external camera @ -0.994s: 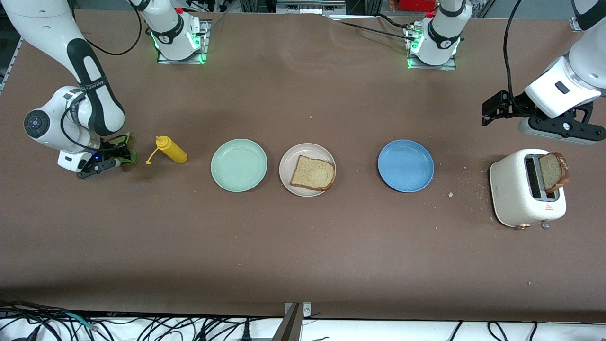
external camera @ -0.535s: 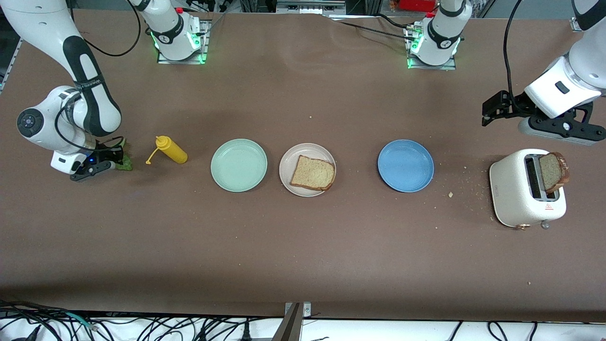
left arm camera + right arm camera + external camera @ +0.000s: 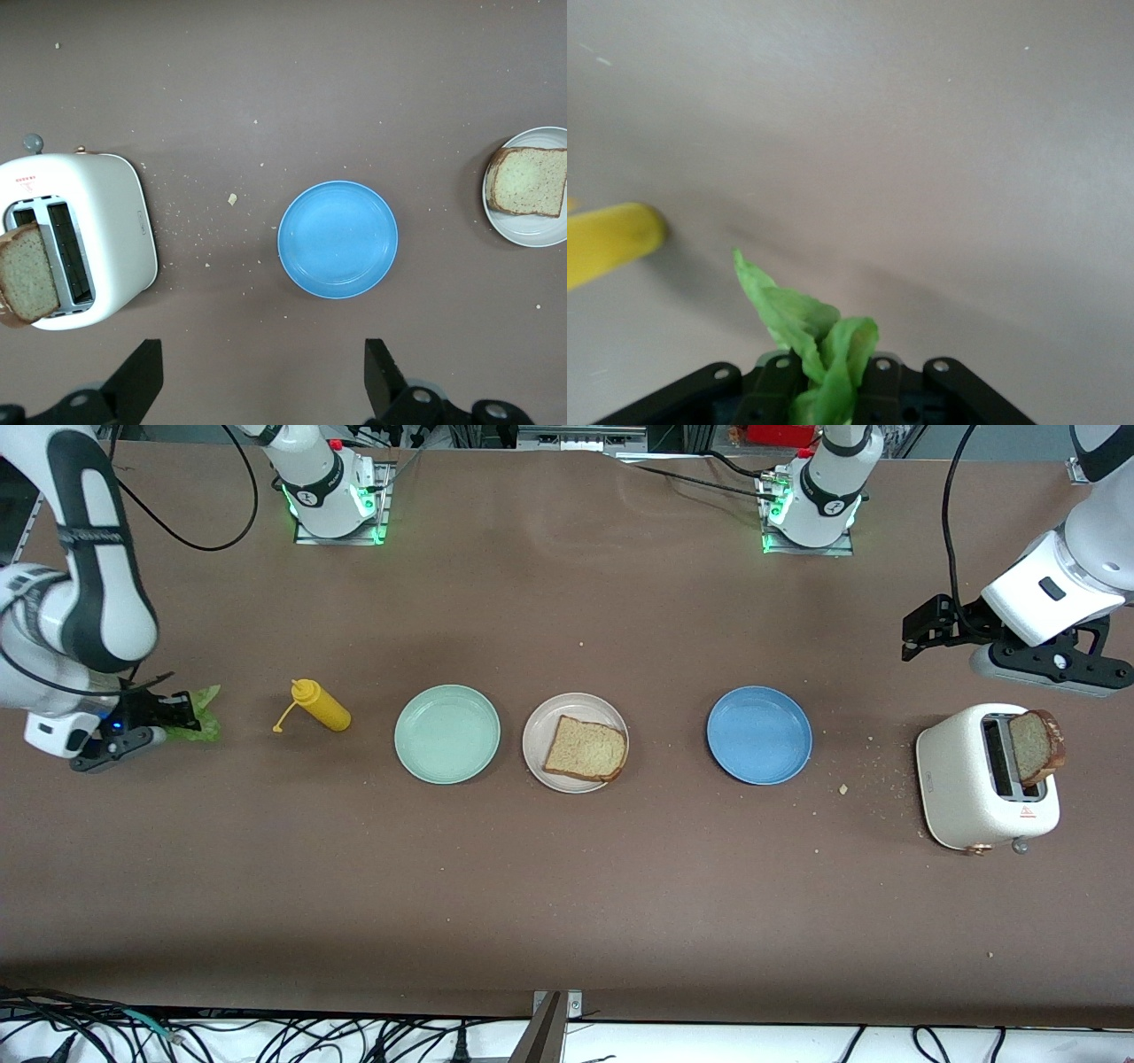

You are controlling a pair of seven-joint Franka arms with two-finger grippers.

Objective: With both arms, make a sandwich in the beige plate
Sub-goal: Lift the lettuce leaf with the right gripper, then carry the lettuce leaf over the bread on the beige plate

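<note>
The beige plate sits mid-table with one slice of toasted bread on it; both show in the left wrist view, plate and slice. A second slice stands in the white toaster. My right gripper is shut on the crinkled green lettuce leaf, held up at the right arm's end of the table; the right wrist view shows the leaf pinched between the jaws. My left gripper is open and empty, up above the table near the toaster.
A yellow squeeze bottle lies beside the held lettuce. A mint-green plate and a blue plate flank the beige plate. Crumbs lie between the blue plate and the toaster.
My right gripper has risen with the lettuce and moved toward the right arm's end of the table, away from the yellow bottle. The left arm has not moved.
</note>
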